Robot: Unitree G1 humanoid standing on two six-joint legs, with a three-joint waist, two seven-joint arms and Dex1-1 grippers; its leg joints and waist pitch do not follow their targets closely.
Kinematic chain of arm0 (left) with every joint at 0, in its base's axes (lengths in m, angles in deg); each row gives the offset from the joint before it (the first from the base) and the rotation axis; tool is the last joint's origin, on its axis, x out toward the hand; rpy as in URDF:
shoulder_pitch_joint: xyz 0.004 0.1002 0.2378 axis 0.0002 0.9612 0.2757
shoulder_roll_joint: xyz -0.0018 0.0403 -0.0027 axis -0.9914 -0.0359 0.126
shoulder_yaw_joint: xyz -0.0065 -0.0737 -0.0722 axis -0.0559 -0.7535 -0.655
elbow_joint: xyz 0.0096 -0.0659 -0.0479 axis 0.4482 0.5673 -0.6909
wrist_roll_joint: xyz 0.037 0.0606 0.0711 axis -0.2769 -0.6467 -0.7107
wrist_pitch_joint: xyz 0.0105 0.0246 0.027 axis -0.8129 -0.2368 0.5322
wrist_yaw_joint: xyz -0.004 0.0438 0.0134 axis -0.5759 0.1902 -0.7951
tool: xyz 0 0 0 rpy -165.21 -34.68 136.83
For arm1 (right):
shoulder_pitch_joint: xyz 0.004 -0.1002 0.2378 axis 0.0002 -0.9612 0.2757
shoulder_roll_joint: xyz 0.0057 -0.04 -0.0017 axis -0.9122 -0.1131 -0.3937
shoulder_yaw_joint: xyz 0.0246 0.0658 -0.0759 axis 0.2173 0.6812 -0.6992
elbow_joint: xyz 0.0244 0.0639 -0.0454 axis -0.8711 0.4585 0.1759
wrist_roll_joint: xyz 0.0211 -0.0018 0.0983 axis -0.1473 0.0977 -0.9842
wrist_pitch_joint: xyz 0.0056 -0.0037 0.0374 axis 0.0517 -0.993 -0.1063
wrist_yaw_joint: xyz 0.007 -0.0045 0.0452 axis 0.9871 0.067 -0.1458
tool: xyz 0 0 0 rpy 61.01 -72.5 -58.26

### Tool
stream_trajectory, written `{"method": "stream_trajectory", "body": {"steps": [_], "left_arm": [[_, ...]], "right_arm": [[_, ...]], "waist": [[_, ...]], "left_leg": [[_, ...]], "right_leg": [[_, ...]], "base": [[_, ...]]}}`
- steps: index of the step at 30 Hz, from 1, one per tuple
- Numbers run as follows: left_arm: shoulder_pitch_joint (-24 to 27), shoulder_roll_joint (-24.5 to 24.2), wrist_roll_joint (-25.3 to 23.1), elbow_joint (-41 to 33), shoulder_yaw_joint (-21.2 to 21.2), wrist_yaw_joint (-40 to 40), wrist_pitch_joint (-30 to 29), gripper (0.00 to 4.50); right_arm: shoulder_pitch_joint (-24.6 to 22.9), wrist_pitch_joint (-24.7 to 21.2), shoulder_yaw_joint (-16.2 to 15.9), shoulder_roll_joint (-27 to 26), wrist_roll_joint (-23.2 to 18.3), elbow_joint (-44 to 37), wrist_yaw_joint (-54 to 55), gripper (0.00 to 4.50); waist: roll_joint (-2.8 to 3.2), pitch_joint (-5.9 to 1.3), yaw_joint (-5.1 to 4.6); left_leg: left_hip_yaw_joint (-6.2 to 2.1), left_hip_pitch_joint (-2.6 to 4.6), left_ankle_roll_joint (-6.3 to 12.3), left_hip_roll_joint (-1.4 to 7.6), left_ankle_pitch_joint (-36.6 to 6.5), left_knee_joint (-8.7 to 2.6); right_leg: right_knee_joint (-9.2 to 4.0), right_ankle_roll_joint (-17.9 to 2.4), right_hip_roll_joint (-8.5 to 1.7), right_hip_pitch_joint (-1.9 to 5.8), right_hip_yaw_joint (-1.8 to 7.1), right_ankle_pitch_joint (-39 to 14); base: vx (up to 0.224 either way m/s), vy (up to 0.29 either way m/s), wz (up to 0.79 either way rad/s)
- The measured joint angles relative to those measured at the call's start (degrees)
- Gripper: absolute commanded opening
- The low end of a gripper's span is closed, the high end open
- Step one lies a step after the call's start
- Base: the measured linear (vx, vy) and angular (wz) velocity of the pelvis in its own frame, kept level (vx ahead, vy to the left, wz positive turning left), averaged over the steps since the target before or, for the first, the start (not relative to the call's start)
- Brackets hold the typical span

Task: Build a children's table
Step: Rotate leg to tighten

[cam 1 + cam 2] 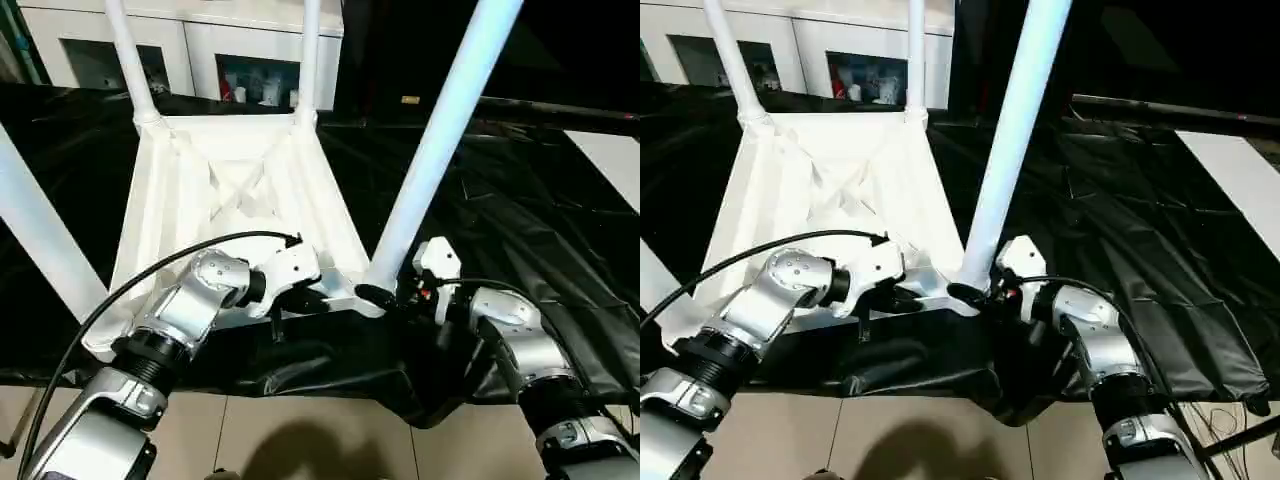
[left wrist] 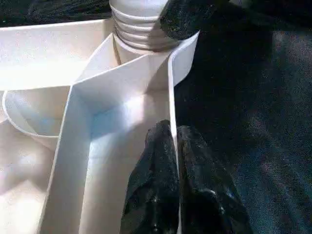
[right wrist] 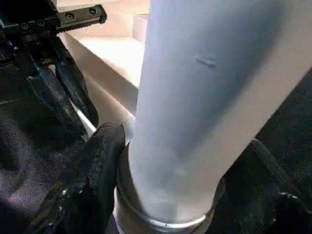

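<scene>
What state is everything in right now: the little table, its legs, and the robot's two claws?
Small white plastic children's table: upside down on the black-draped work table, ribbed underside up.
Four long white tubular legs: all standing in corner sockets.
Near-right leg: leaning, base in its socket.
Left gripper: shut on the tabletop's rim wall.
Right gripper: fingers either side of that leg's base.

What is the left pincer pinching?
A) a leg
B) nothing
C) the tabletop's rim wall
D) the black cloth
C: the left pincer has its two black fingers closed on either side of the thin white rim wall of the upturned tabletop, near the corner socket.
</scene>
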Motion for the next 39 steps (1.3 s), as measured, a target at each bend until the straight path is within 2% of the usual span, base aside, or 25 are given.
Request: {"method": "stream_trajectory", "body": {"steps": [12,16,18,21,24,27,29,32,33,36,39], "left_arm": [[0.39,-0.33,0.05,-0.71,-0.11,0.27,-0.91,0.0],[-0.14,1.16,-0.73,0.75,-0.72,3.9,-1.61,0.0],[-1.31,3.33,-1.69,2.94,-1.07,7.73,-2.79,0.0],[-3.4,7.54,-2.45,6.48,-1.85,14.49,-5.41,0.0],[-5.22,11.2,-2.88,9.33,-2.46,19.6,-7.73,0.0],[-6.45,14.16,-3.33,11.79,-2.85,23.79,-9.07,0.0],[-7.05,14.99,-3.43,12.79,-2.85,24.87,-9.28,0.0],[-7.18,15.23,-3.47,13.1,-2.8,24.89,-9.18,0.0],[-7.18,15.25,-3.48,13.12,-2.71,24.89,-9.14,0.0],[-7.19,14.2,-3.52,13.03,-2.75,24.72,-8.54,0.0],[-7.18,12.41,-3.55,12.66,-2.64,22.58,-7.6,0.0]], "right_arm": [[0.1,1.2,0.43,-0.91,-0.12,1.47,0.6,2.65],[0.93,1.26,1.36,-3.61,0.07,4.08,7.62,2.65],[1.4,1.04,2.71,-6.49,0.66,5.79,15.39,2.65],[2.82,-0.33,4.33,-9.71,2.17,7.55,27.18,2.64],[4.69,-1.94,5.36,-12.49,3.37,9.32,36.65,2.64],[6.34,-3.41,6.89,-14.57,3.77,11.03,42.95,2.64],[6.85,-3.51,7.0,-15.38,3.82,11.56,43.74,2.64],[6.55,-2.9,7.78,-15.36,3.73,11.52,42.5,2.64],[6.27,-2.56,8.09,-15.33,3.62,11.36,42.0,3.2],[4.46,-1.97,8.28,-15.13,0.96,9.01,36.45,3.4],[3.2,-2.51,7.46,-12.27,-0.4,6.08,29.07,3.78]], "waist": [[-0.1,-0.06,-0.17],[-0.4,-0.14,-0.88],[-0.59,-0.23,-1.41],[-0.67,-0.21,-1.9],[-0.68,-0.2,-2.52],[-0.59,-0.17,-3.05],[-0.45,-0.11,-3.12],[-0.4,-0.08,-3.12],[-0.38,-0.09,-3.11],[-0.33,-0.1,-3.21],[-0.3,-0.07,-3.25]], "left_leg": [[0.0,0.04,0.0,0.0,0.0,-0.02],[-0.01,0.09,0.0,-0.02,0.0,-0.03],[-0.04,0.12,0.0,-0.04,0.0,-0.03],[-0.21,0.02,0.0,-0.05,0.0,-0.09],[-0.48,-0.01,0.03,-0.05,-0.02,-0.18],[-0.9,0.03,0.11,-0.06,-0.06,-0.45],[-1.11,0.02,0.16,-0.04,-0.09,-0.65],[-1.09,0.08,0.4,-0.48,-0.23,-0.74],[-1.09,0.09,0.45,-0.65,-0.25,-0.8],[-1.1,0.08,0.56,-0.84,-0.32,-0.95],[-1.16,0.0,0.56,-0.83,-0.31,-1.03]], "right_leg": [[0.0,0.0,0.01,0.01,0.01,0.0],[-0.11,0.0,0.0,0.02,0.01,0.0],[-0.19,0.02,0.0,0.05,-0.01,-0.01],[-0.98,0.04,-0.04,0.09,-0.32,-0.03],[-2.12,0.05,-0.72,0.4,-1.61,-0.03],[-3.76,0.05,-0.76,1.08,-2.19,-0.03],[-4.74,0.04,-1.06,1.48,-2.95,-0.03],[-4.92,0.04,-1.68,1.54,-3.22,-0.03],[-4.91,0.04,-1.79,1.53,-3.19,-0.03],[-4.87,0.04,-1.87,1.35,-3.06,-0.02],[-4.77,0.01,-1.82,1.05,-3.08,-0.01]], "base": [[0.0,0.0,0.0],[0.0,0.0,0.0],[0.0,0.0,0.0],[0.0,0.0,0.0],[0.0,0.0,0.0],[0.0,0.0,0.0],[0.0,0.0,0.0],[0.0,0.0,0.0],[0.0,0.0,0.0],[0.0,0.0,0.0],[0.0,0.0,0.0]]}}
